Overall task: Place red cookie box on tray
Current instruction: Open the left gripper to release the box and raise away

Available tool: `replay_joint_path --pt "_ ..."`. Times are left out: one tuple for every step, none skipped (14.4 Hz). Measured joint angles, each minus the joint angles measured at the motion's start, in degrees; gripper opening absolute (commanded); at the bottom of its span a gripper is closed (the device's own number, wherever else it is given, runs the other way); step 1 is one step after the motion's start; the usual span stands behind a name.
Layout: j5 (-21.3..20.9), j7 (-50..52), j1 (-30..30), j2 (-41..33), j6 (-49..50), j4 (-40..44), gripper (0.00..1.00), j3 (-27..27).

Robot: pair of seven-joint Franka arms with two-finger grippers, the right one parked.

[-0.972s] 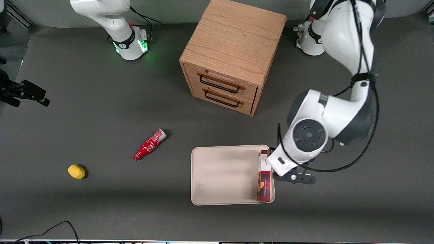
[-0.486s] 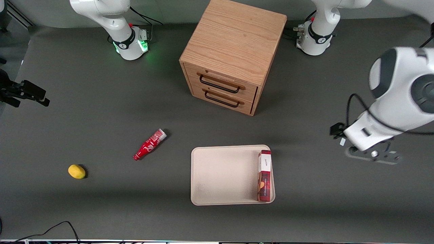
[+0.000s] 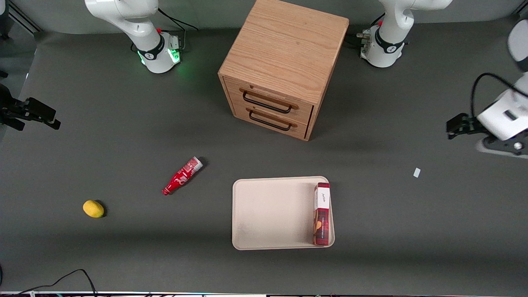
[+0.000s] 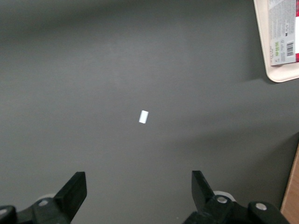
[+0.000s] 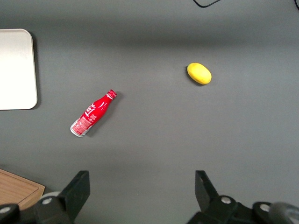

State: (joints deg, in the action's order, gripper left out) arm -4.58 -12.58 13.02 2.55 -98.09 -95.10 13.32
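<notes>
The slim dark-red plaid cookie box [image 3: 321, 214] lies on the flat cream tray [image 3: 272, 212] (placement looks done), so the wide-open, empty gripper [image 4: 138, 198], well apart toward the working arm's end, need only park.

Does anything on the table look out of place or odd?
A small white scrap lies loose on the dark mat beside the tray, under the open gripper. The red cookie box lies on the tray.
</notes>
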Motion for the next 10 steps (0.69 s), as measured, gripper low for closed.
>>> replay_joint_path --pt "0.0 -0.7 0.2 -0.6 0.8 0.2 1.0 0.8" --pt "0.1 -1.0 0.6 -0.9 1.8 0.5 1.0 1.2" --pt "0.2 -1.0 0.9 -0.9 2.0 0.7 1.0 1.2" --pt "0.4 -1.0 1.4 -0.9 2.0 0.7 1.0 1.2" --pt "0.7 -0.6 2.0 -0.9 2.0 0.7 1.0 1.3" --pt "0.8 -0.1 2.6 -0.9 2.0 0.7 1.0 1.5" --pt "0.9 0.2 3.1 -0.9 2.1 0.7 1.0 1.9" --pt "1.0 0.3 3.3 -0.9 2.4 0.8 1.0 2.2" --pt "1.1 0.3 3.4 -0.9 3.1 0.9 1.0 2.4" --pt "1.1 0.3 3.4 -0.9 4.0 1.2 1.0 2.5"
